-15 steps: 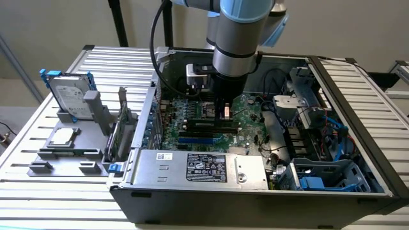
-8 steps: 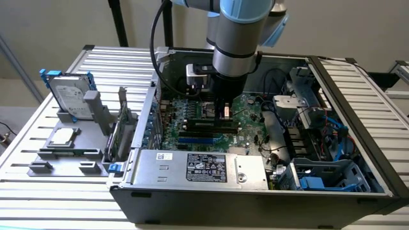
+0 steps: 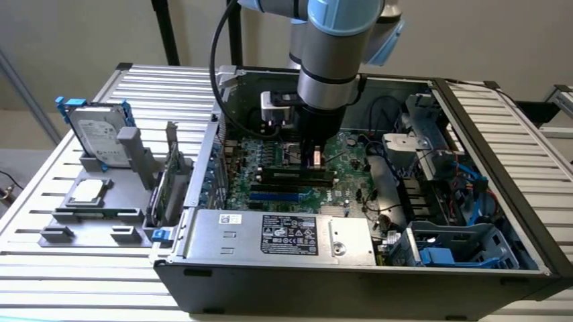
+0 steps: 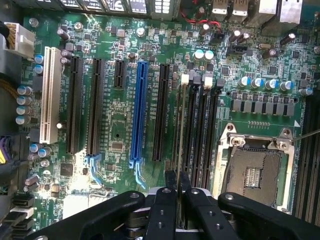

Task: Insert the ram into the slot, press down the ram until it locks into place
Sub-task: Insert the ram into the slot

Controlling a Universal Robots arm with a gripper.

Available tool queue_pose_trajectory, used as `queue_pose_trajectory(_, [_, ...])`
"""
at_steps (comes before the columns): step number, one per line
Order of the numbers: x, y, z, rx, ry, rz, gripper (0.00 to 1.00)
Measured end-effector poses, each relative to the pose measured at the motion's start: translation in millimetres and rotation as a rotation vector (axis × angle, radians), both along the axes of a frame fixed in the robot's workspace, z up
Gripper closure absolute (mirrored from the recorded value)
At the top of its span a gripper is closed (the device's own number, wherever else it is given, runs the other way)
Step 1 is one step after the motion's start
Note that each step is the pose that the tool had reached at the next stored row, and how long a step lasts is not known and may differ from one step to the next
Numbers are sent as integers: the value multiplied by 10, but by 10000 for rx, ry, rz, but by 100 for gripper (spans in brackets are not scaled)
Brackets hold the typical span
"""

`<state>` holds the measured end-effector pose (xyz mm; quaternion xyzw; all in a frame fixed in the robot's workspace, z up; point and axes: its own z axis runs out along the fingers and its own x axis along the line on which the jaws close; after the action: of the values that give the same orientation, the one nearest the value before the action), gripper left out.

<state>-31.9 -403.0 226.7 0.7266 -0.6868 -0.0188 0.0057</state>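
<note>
My gripper is shut on the ram, a thin green stick seen edge-on that runs away from the fingers. It stands on edge along the slot, the one nearest the blue slot among several parallel black sockets with white end latches. How deep the ram sits in the slot I cannot tell. In the exterior view the gripper reaches straight down into the open computer case, just above the dark memory slots on the green motherboard.
The silver processor socket lies right beside the slots. A long blue slot, black slots and a white slot lie on the other side. The power supply, cables and a drive cage crowd the case. A hard drive stands at the exterior view's left.
</note>
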Motion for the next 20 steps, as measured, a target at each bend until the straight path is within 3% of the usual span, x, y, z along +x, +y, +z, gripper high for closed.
queue_pose_trajectory(20, [0, 11, -34, -1, 0, -178, 87])
